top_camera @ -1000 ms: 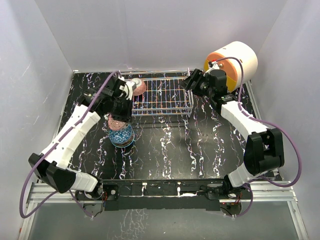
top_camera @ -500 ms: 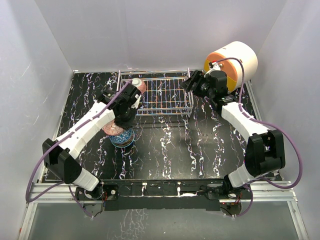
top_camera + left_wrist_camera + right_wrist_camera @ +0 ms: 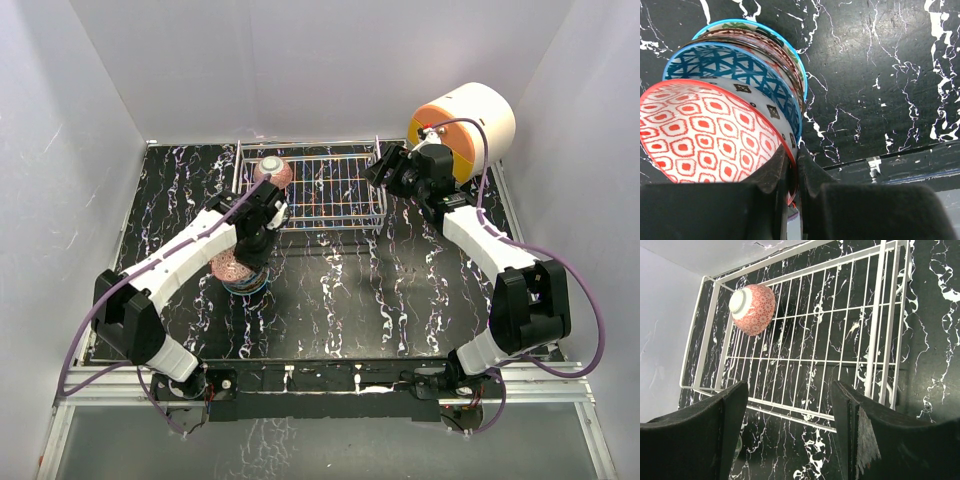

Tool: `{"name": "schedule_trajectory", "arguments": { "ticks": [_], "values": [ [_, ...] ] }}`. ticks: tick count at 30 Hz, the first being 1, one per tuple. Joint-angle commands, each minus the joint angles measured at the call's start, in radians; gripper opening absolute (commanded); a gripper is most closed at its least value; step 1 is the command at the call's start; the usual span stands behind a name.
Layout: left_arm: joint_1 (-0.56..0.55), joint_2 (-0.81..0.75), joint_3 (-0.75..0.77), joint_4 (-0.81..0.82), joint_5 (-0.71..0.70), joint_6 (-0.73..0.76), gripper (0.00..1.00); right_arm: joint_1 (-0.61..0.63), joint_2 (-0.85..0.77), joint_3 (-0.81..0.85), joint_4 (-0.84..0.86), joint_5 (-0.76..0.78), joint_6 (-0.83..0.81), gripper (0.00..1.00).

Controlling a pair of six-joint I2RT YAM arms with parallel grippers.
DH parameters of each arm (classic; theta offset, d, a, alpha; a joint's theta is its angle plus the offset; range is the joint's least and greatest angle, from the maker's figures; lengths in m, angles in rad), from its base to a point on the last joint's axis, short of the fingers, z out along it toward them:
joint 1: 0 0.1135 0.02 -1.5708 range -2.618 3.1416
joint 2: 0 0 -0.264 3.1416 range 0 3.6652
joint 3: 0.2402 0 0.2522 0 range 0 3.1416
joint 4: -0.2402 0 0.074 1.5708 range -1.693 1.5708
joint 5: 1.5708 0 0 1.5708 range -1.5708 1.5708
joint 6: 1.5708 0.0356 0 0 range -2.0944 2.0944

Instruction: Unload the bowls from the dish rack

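While left tool (image 3: 794,159) pinches red bowl (image 3: 705,135) over stack (image 3: 730,65), right tool (image 3: 789,390) spread wide by dish rack (image 3: 873,340)

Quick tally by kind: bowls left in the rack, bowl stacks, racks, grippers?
Bowls in dish rack: 1, pink bowl
Bowl stacks: 1
Dish racks: 1
Grippers: 2, left gripper pinching red bowl atop stack, right gripper open
Total: 5

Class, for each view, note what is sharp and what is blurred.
Left wrist: left gripper close up, dark and blurred; the red bowl it pinches is sharp. Right wrist: right gripper blurred, rack and pink bowl crisp. Top external: evenly lit, table sharp throughout.
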Motion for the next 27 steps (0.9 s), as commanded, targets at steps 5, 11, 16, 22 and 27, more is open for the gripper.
{"name": "schedule_trajectory", "arguments": {
  "ticks": [5,11,16,22,27],
  "values": [
    [-0.004,0.020,-0.027,0.048,0.014,0.026,0.00,0.002,-0.071,-0.001,-0.005,0.058,-0.056,0.70],
    [-0.004,0.050,-0.032,0.059,0.000,0.032,0.06,0.001,-0.079,0.002,-0.022,0.074,-0.075,0.70],
    [-0.004,0.048,-0.036,0.053,-0.012,0.032,0.23,0.001,-0.061,0.008,-0.021,0.074,-0.079,0.70],
    [-0.004,0.014,-0.009,0.041,-0.019,0.022,0.38,0.005,-0.033,0.036,-0.020,0.054,-0.102,0.71],
    [-0.004,-0.073,0.064,0.063,0.079,0.020,0.49,0.052,0.034,0.143,-0.100,0.110,-0.169,0.77]
  ]
}}
